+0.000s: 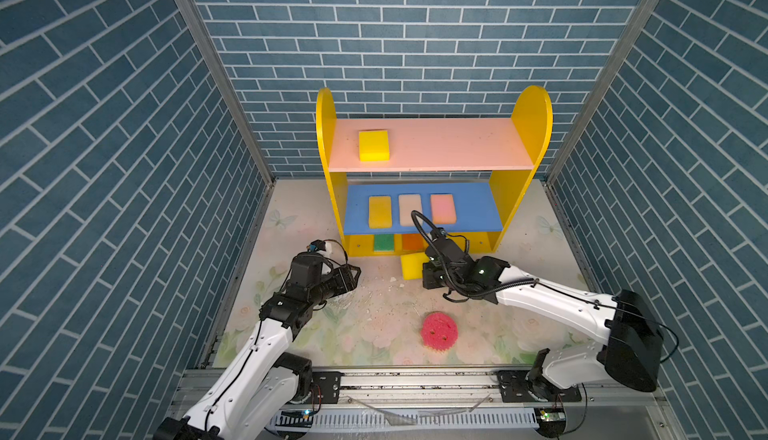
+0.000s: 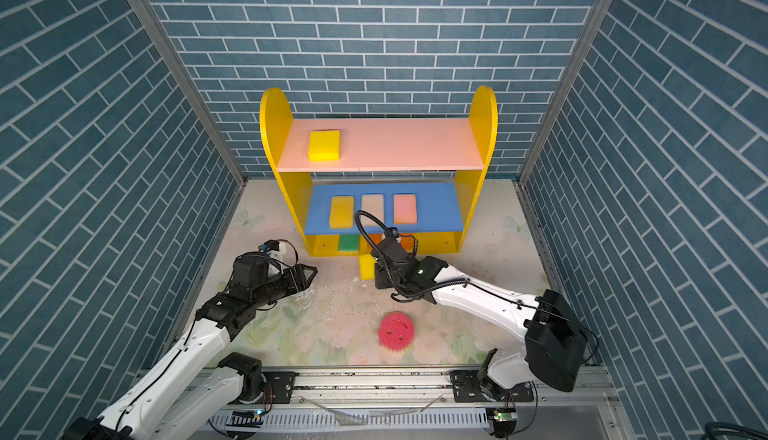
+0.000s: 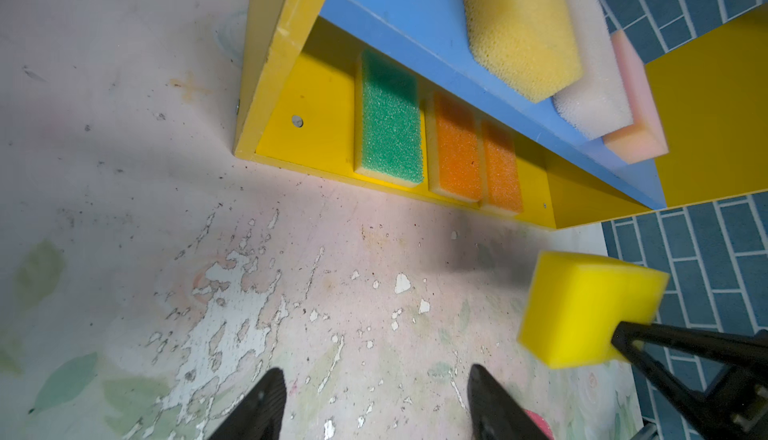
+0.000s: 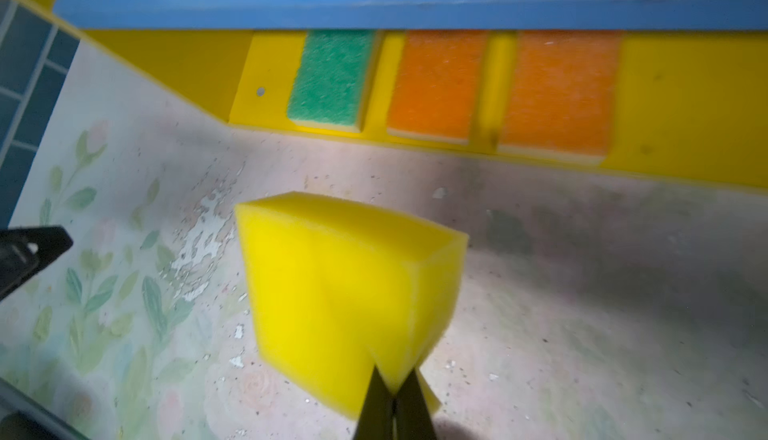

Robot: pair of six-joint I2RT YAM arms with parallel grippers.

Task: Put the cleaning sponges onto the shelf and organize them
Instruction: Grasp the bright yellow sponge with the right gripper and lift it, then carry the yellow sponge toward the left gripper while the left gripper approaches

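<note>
Your right gripper (image 4: 392,388) is clamped tight on one corner of a bright yellow sponge (image 4: 332,292), pinching the foam, just in front of the shelf's base. Through the blur you can still tell that it hangs clear of the table (image 1: 291,226). Your left gripper (image 3: 376,375) hangs with its jaws spread and nothing between them, over the table left of the shelf front.

The shelf (image 1: 532,126) stands at the back wall. Its pink top board (image 1: 449,147) carries one yellow block (image 1: 374,145) near the left end. The blue middle board (image 1: 469,209) holds three in a row: a golden sponge (image 1: 380,211), a cream sponge (image 1: 410,209) and a pink sponge (image 1: 443,208). On the yellow base (image 3: 316,126) lie a green-topped sponge (image 3: 390,126), an orange-topped sponge (image 3: 457,151) and a second orange one (image 3: 500,168), side by side. The round pink smiley sponge (image 1: 439,331) lies alone on the table, well apart from the shelf.
</note>
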